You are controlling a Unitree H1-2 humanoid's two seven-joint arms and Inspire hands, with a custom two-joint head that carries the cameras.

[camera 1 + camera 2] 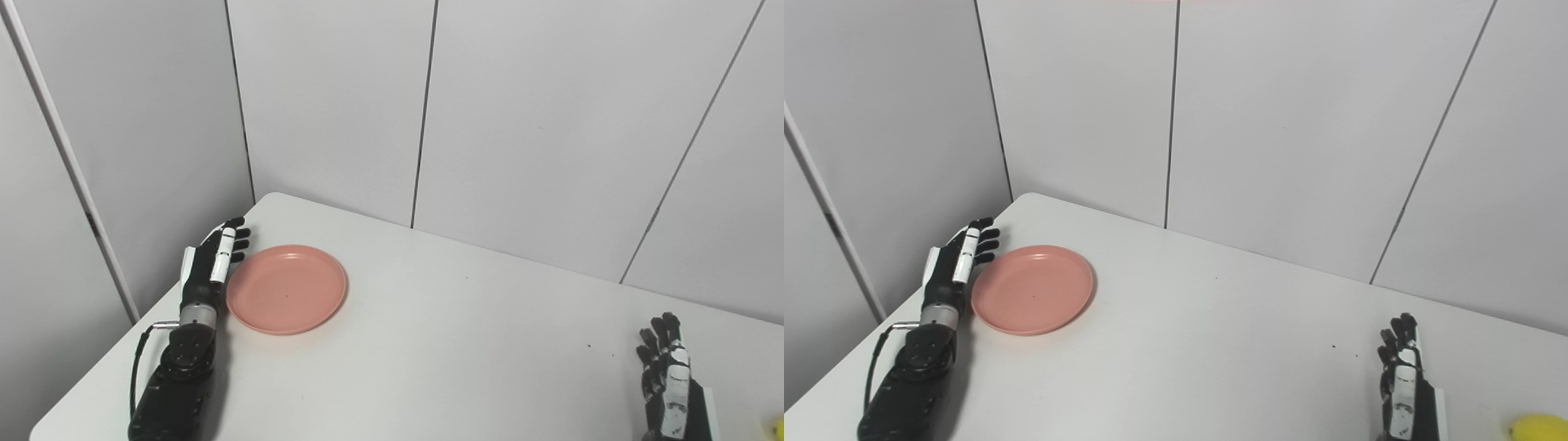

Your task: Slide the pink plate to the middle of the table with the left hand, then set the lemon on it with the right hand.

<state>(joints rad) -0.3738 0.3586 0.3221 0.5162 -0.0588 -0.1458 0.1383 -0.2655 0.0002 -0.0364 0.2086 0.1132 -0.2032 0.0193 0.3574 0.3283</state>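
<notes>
Over on the left side of the white tabletop, the round, shallow pink plastic plate is lying flat, rim up, near the table's rounded back corner and well away from the middle. Being round, it is showing no long axis and pointing no particular way. The robot's black-and-white left hand is standing on edge just beside the plate's left rim, fingers bent at the knuckles and pointing right, toward the plate's back-left rim, holding nothing; from where I am standing it is looking like the palm side is touching the rim, though I cannot tell for certain. The forearm is lying along the left edge of the table. Far across, at the lower right, the black-and-white right hand is hovering or resting low over the table with its fingers extended and slightly apart, empty as well. The yellow lemon is sitting at the very bottom right corner, just to the right of that hand and apart from it, cut off by the edge of view, so its long axis is not readable.
</notes>
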